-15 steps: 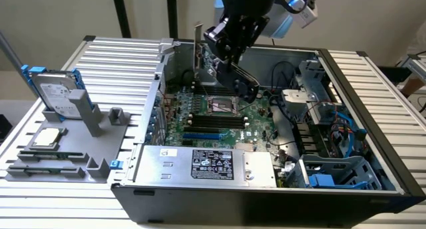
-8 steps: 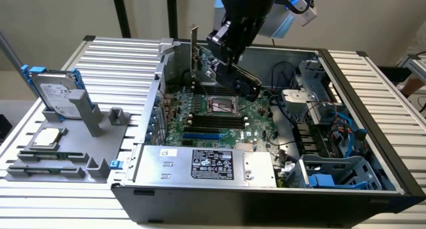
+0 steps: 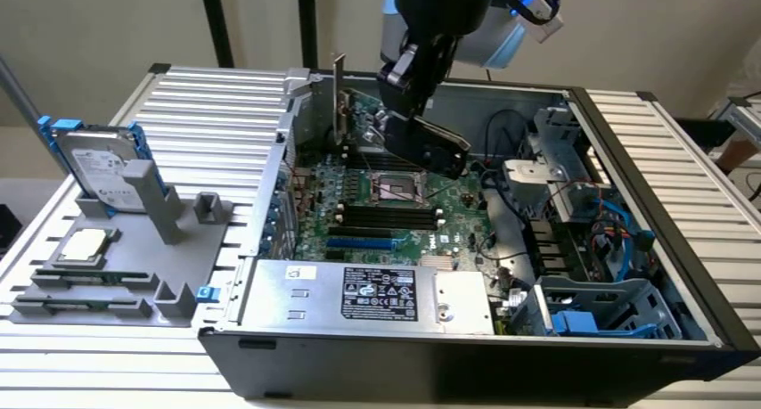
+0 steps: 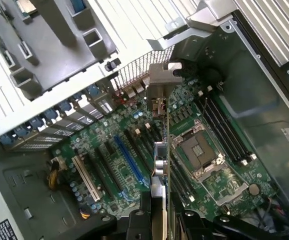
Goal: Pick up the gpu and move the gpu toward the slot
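Currently your gripper (image 3: 402, 115) is clamped on the gpu (image 3: 430, 146), holding it tilted in the air, apart from the slot (image 3: 359, 245) and not seated in it. From the exterior view you see the card's black shroud face. The wrist view gives you what that one cannot: the card edge-on, a thin strip ending in its silver bracket (image 4: 160, 82), hanging between the bright-blue slot and the processor socket (image 4: 199, 150).

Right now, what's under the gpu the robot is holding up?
The green motherboard, with the blue slot and CPU socket showing. The strip directly below the gpu is covered.
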`<state>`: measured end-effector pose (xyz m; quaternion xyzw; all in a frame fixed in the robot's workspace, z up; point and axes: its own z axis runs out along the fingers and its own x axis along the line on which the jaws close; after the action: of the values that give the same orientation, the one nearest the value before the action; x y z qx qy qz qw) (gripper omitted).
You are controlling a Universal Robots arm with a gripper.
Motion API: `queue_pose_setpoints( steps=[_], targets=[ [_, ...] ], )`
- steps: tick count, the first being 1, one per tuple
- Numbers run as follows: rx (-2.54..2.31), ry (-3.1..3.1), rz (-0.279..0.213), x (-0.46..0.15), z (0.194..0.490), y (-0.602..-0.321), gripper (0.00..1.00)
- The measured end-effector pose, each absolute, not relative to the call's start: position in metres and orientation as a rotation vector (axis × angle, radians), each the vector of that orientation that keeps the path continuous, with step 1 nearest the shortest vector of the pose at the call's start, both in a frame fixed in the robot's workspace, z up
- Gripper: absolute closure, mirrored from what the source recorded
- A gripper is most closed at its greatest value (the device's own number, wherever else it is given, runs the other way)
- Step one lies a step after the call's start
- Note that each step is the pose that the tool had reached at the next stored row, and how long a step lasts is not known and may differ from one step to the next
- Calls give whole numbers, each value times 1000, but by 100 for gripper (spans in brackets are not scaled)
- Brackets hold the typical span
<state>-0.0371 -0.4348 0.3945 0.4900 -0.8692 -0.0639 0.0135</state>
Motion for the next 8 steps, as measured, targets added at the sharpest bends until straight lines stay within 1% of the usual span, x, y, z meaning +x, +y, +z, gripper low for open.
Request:
queue_pose_setpoints(
  steps=[8],
  targets=[
    [1723, -2590, -197, -37, 391, -435, 74]
  ],
)
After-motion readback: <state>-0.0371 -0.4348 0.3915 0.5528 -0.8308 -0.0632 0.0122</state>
